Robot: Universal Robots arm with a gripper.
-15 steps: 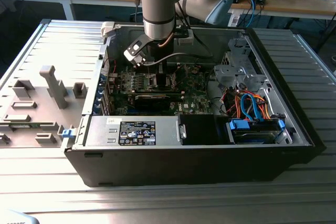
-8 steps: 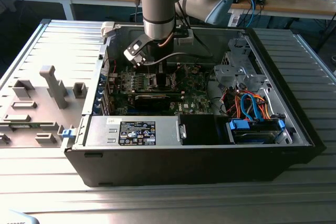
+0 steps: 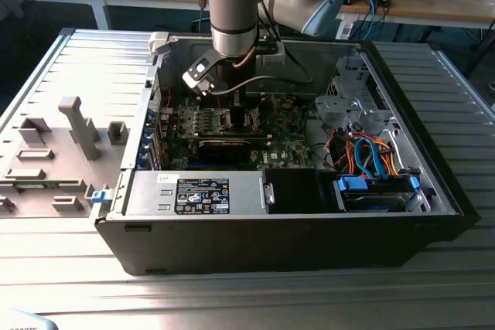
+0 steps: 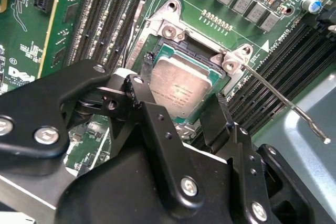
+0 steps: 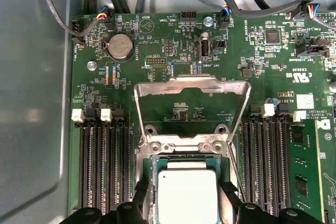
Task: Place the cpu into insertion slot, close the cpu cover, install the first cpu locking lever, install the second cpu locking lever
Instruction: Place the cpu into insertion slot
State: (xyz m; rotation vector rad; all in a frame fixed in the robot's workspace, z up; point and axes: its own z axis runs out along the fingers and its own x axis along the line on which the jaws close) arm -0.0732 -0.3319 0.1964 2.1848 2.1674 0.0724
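Holding a part-open hand over the cpu (image 5: 187,199) at the insertion slot (image 5: 184,159), yet to close the raised cpu cover (image 5: 191,83) or latch either locking lever (image 4: 286,103).

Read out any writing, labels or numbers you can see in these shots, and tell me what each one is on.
Nothing can be read surely enough to quote. Print stands on:
black label on the power supply's grey casing: white lines, too small to read.
motherboard: white markings beside connectors, too fine to read.
cpu: faint engraved lines on its metal top, illegible.
white sticker on the motherboard: unreadable.
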